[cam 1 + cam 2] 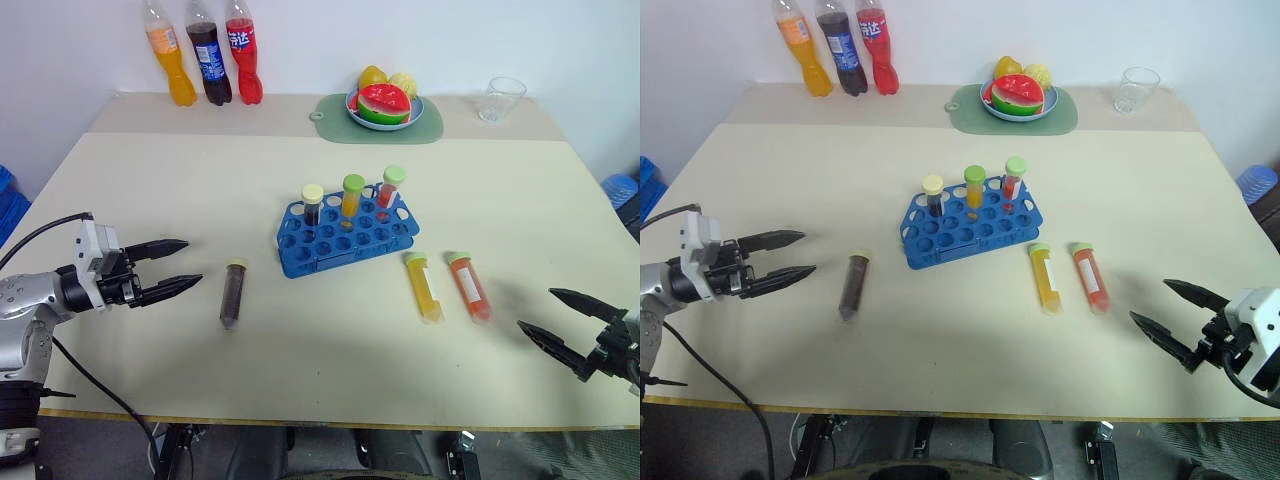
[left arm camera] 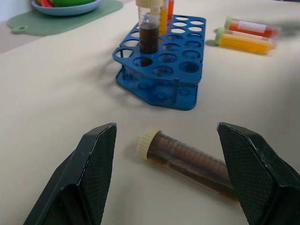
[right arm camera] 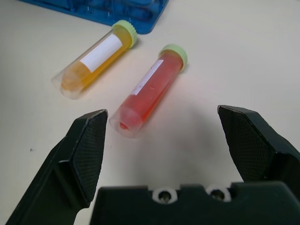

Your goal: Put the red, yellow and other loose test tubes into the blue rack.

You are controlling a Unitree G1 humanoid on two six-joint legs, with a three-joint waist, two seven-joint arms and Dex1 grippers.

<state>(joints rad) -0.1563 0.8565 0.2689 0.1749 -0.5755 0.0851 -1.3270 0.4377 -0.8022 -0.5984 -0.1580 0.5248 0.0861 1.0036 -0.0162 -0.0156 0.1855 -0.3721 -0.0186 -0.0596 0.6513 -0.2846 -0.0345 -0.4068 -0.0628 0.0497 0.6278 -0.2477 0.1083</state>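
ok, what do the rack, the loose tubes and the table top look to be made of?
Rack: likely moulded plastic, even blue, slight sheen.
Loose tubes, brown, yellow, red: clear walls showing the fill, probably plastic, could be glass; ribbed caps look plastic.
Table: smooth matte cream surface, probably laminate; can't tell what's under it.

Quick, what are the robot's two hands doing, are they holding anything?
Left gripper: open, empty, facing the brown-filled plastic tube lying on the table.
Right gripper: open, empty, near the red-filled tube.
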